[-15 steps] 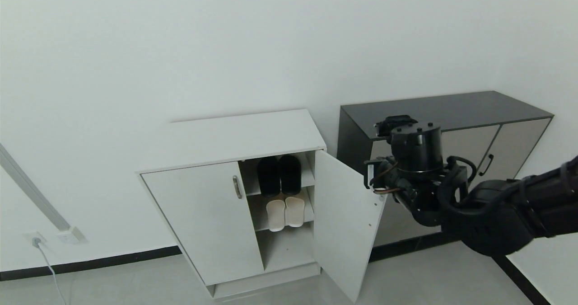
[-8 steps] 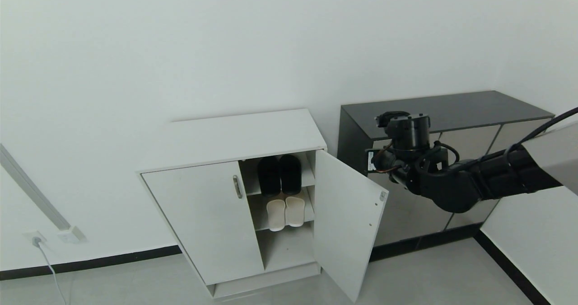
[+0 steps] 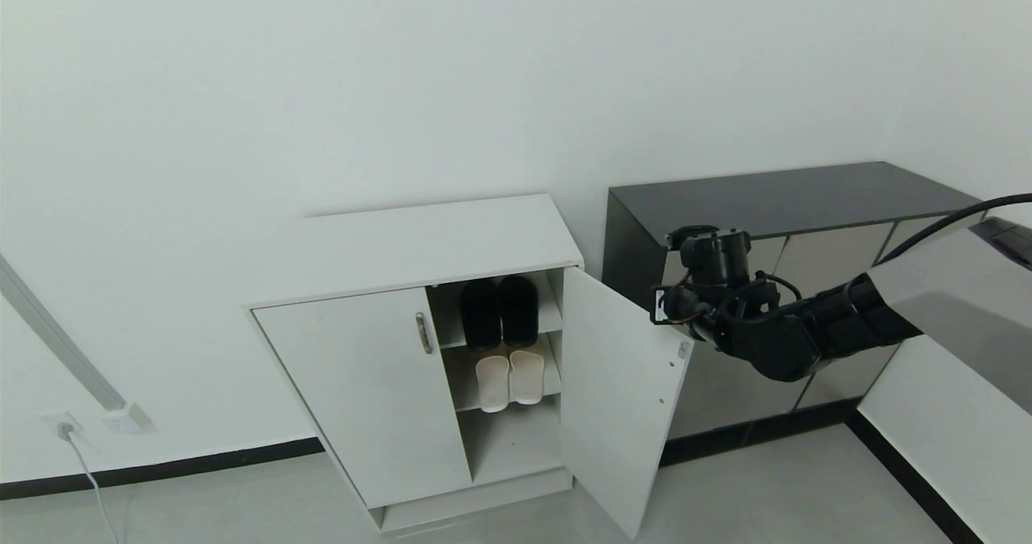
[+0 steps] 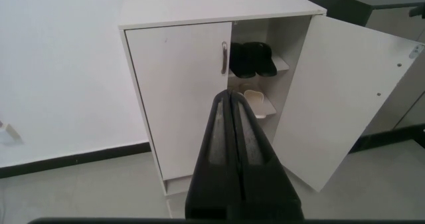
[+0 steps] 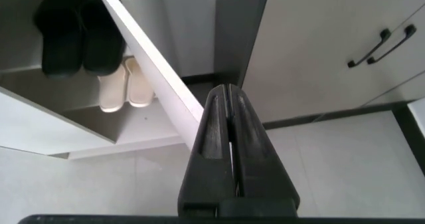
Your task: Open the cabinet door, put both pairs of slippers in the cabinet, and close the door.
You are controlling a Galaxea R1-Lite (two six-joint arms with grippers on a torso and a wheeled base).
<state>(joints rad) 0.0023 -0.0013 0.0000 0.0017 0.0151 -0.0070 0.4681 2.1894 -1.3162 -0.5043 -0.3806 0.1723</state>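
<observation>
1. Right gripper (image 3: 663, 306), head view: right of centre frame, at the top outer corner of the open white cabinet door (image 3: 621, 391). Can't tell whether it touches the door.
2. Head view, rest:
   - White two-door wooden cabinet (image 3: 419, 246) sits centre frame against the wall.
   - Its closed left door (image 3: 363, 391) has a metal bar handle (image 3: 422, 333).
   - Pair of black slippers (image 3: 500, 312) is side by side on the upper shelf. Pair of cream slippers (image 3: 508, 379) is on the shelf directly below.
   - Dark grey cabinet with a black top (image 3: 790, 193) stands upper right, just beside the white one.
   - Wall socket with a white cable (image 3: 63, 429) is lower left.
3. Left wrist view: left gripper (image 4: 230, 101) has its fingers pressed together with nothing between them. It is well apart from the cabinet (image 4: 199, 14) and faces its front. The black slippers (image 4: 254, 58) and cream slippers (image 4: 259, 103) show on their shelves beside the open white cabinet door (image 4: 345, 98).
4. Right wrist view: right gripper (image 5: 230, 94) is closed on nothing, with only a hairline slit between the fingers. Its tip is at the edge of the open white cabinet door (image 5: 149, 64). Both pairs (image 5: 73, 34) (image 5: 125, 84) are inside the cabinet, beyond the door. Grey door panel with black handles (image 5: 392, 43) lies on the gripper's other side.
</observation>
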